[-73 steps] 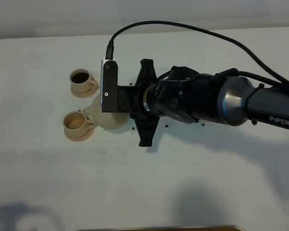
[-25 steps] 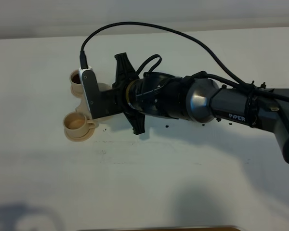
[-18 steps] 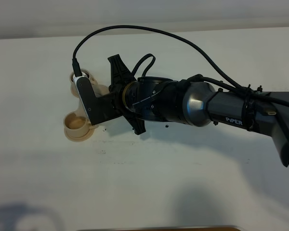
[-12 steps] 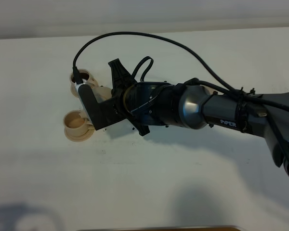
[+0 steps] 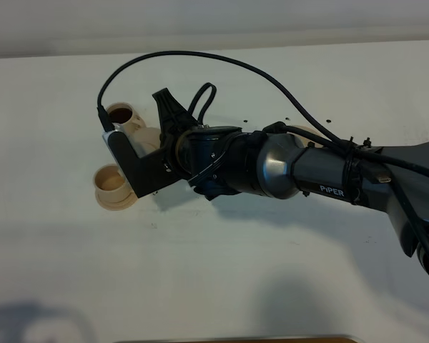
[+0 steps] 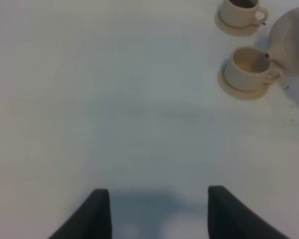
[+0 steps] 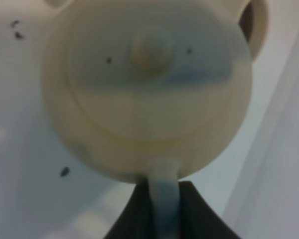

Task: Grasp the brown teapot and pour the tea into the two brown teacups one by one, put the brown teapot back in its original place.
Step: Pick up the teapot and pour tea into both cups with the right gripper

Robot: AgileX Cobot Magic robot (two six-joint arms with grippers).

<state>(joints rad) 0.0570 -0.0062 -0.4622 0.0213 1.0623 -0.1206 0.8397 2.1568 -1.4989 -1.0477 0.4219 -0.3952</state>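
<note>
Arm (R) stretched across, wrist rolled, gripper pinching teapot by handle.

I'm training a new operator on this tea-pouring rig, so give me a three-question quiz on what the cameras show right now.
1. True or false: the right gripper is shut on the handle of the brown teapot.
2. What does the left gripper hold? A) the teapot B) a teacup C) nothing
3. Fill in: the teacup with dark tea and the teacup with paler liquid each stand on a ____.
Key: 1 true; 2 C; 3 saucer.
</note>
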